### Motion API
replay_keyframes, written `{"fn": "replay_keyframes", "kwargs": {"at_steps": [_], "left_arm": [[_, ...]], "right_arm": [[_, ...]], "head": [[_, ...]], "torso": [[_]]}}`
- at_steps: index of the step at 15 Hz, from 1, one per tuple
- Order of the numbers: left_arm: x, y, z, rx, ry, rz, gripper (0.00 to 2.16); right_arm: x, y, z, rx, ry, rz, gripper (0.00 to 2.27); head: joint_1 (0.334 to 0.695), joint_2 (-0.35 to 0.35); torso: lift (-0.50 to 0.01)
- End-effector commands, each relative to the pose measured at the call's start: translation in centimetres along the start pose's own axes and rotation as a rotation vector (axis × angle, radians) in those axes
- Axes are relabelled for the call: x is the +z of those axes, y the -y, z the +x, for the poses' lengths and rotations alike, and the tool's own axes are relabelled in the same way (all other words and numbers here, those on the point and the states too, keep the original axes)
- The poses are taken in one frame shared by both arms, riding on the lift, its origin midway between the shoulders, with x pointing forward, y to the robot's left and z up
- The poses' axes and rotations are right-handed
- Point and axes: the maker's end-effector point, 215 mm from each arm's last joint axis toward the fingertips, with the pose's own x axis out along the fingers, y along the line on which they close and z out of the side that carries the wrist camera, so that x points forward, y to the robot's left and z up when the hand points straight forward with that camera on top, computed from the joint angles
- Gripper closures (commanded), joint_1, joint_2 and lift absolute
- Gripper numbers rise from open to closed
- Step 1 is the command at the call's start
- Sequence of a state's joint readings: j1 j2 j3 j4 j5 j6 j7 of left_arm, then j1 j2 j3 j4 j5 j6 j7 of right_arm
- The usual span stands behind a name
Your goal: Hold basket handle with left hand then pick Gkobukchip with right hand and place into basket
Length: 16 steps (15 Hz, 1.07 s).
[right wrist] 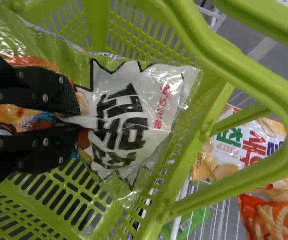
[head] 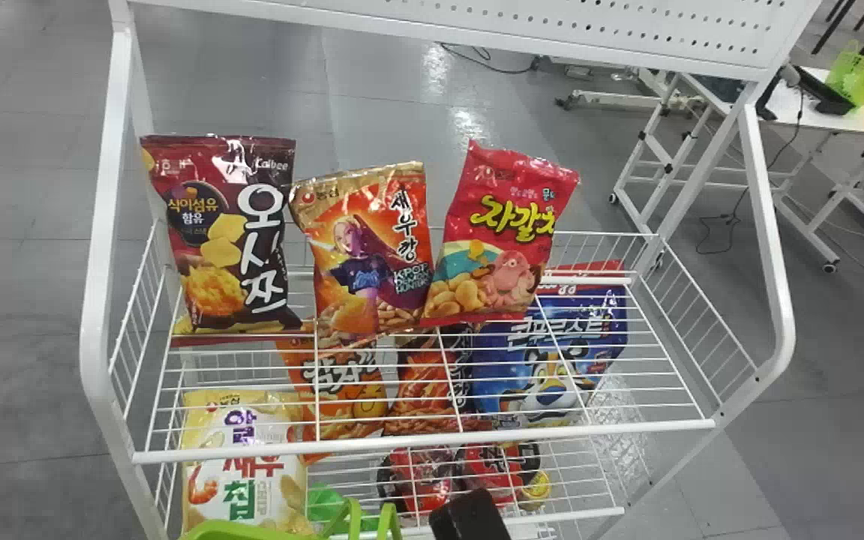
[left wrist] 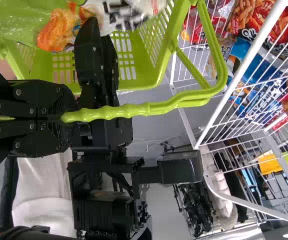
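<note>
A: Where does the Gkobukchip bag lie, and which way does it point?

B: Within the walls of the green basket. Its long axis runs roughly in line with the fingers upon it—the white end, with black lettering, directed past the fingertips towards the rack side. Whether it touches the basket's floor cannot be told.

A: And the claws?

B: The right claw is clenched on the bag, its fingertips pinching the wrapper. The left claw grasps the basket's ribbed handle. In the head view, a black part of the right arm appears at the bottom edge.

A: The surroundings?

B: Ahead stands a white wire rack. Its upper tier bears three upright bags, from left to right—maroon, orange and red. Below are further packets, among them a pale yellow bag at left and a blue bag at right.
</note>
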State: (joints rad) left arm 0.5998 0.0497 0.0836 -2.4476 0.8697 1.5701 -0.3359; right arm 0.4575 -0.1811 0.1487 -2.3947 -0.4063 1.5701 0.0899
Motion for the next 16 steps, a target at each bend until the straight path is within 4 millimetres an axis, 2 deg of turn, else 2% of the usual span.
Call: {"fn": "replay_keyframes", "kwargs": {"at_steps": [1, 3, 4, 7, 10, 11, 15, 16], "left_arm": [[-0.1, 0.0, 0.0, 0.001, -0.002, -0.001, 1.73], [-0.1, 0.0, 0.0, 0.001, -0.001, 0.0, 1.73], [-0.1, 0.1, 0.0, 0.002, -0.001, 0.002, 1.73], [-0.2, 0.2, 0.2, 0.0, -0.005, 0.005, 1.73], [-1.0, 0.2, 0.2, 0.001, -0.012, -0.015, 1.73], [-1.1, 0.2, 0.3, 0.0, -0.013, -0.017, 1.73], [-1.1, 0.2, 0.4, 0.001, -0.014, -0.017, 1.73], [-1.1, 0.2, 0.4, 0.002, -0.012, -0.016, 1.73]], "right_arm": [[1.9, 2.3, -3.3, -0.045, 0.085, 0.031, 0.05], [4.0, 4.1, -6.7, -0.092, 0.173, 0.038, 0.05], [4.7, 5.2, -8.4, -0.126, 0.21, 0.041, 0.05], [5.4, 7.2, -12.7, -0.181, 0.297, 0.076, 0.05], [4.9, 8.6, -14.0, -0.201, 0.312, 0.103, 0.05], [4.1, 8.7, -13.8, -0.196, 0.3, 0.118, 0.05], [11.9, 8.3, -16.1, -0.147, 0.627, 0.057, 0.06], [14.8, 7.8, -17.7, -0.143, 0.744, -0.001, 0.06]], "head": [[0.695, -0.304], [0.695, -0.35], [0.695, -0.35], [0.695, -0.35], [0.695, -0.35], [0.695, -0.35], [0.695, -0.35], [0.695, -0.35]], "torso": [[-0.032], [-0.032], [-0.032], [-0.032], [-0.032], [-0.032], [-0.032], [-0.032]]}}
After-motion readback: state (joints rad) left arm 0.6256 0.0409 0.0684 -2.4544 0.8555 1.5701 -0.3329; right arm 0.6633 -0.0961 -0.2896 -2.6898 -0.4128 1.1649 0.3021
